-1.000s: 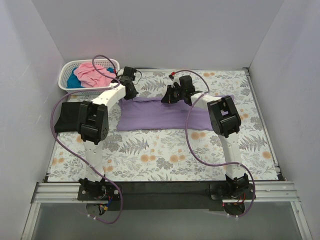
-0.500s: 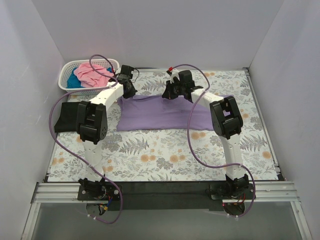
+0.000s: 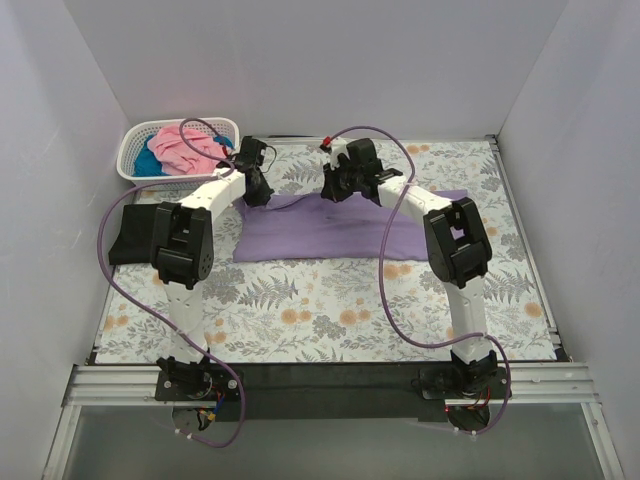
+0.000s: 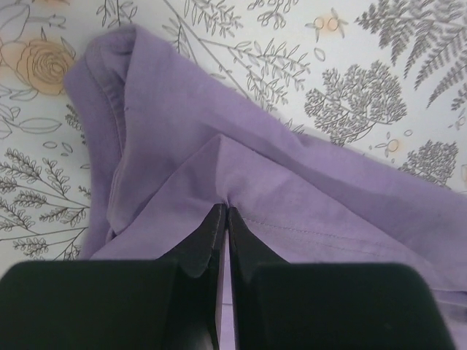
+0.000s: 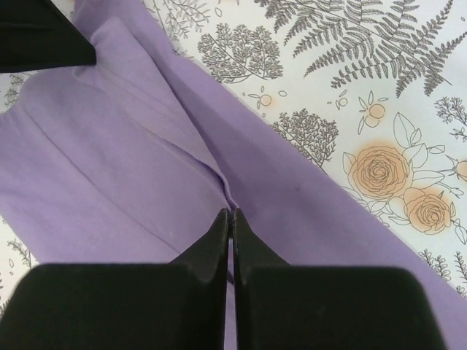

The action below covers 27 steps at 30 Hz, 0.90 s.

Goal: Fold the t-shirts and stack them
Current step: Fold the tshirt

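The lavender t-shirt (image 3: pixel 330 230) lies as a long folded band across the middle of the floral cloth. My left gripper (image 3: pixel 258 196) is shut on a pinch of its far left edge; in the left wrist view the fabric (image 4: pixel 292 189) peaks at the closed fingertips (image 4: pixel 224 211). My right gripper (image 3: pixel 330 193) is shut on the far edge near the middle; the right wrist view shows the fabric (image 5: pixel 109 146) pinched at the fingertips (image 5: pixel 230 213). A folded black t-shirt (image 3: pixel 130 235) lies at the left. Pink (image 3: pixel 185 145) and teal (image 3: pixel 150 162) t-shirts sit in the basket.
The white lattice basket (image 3: pixel 135 172) stands at the far left corner. The grey-and-orange floral cloth (image 3: pixel 330 310) covers the table. Grey walls close in the left, far and right sides. Purple cables loop over both arms.
Both grippers have stayed almost in place over the table. The right gripper has risen a little, lifting the lavender shirt's far edge.
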Each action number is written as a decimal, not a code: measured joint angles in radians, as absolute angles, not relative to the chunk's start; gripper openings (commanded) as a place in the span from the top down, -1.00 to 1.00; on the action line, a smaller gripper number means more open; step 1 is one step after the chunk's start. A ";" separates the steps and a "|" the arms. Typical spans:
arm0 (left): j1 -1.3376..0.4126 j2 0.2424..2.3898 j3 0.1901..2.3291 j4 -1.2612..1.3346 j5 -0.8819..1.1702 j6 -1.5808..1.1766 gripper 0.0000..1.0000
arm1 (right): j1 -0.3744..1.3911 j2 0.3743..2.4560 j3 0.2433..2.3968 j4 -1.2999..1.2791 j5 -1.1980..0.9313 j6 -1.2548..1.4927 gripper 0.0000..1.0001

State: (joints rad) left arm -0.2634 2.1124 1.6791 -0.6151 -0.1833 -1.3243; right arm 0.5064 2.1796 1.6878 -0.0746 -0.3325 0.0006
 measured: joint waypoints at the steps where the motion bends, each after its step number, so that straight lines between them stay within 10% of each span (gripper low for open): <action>1: -0.263 2.110 1.673 -0.624 -0.179 -1.325 1.00 | 0.513 2.167 1.682 -0.080 -0.325 -0.008 0.97; 27: -0.242 2.066 1.611 -0.760 -0.137 -1.333 1.00 | 0.593 2.117 1.509 -0.126 -0.243 -0.131 0.83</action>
State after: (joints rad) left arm -0.2420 2.0663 1.6108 -0.7605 -0.1371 -1.3327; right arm 0.5934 2.1170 1.5093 -0.1257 -0.2432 -0.1314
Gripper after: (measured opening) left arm 0.010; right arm 0.042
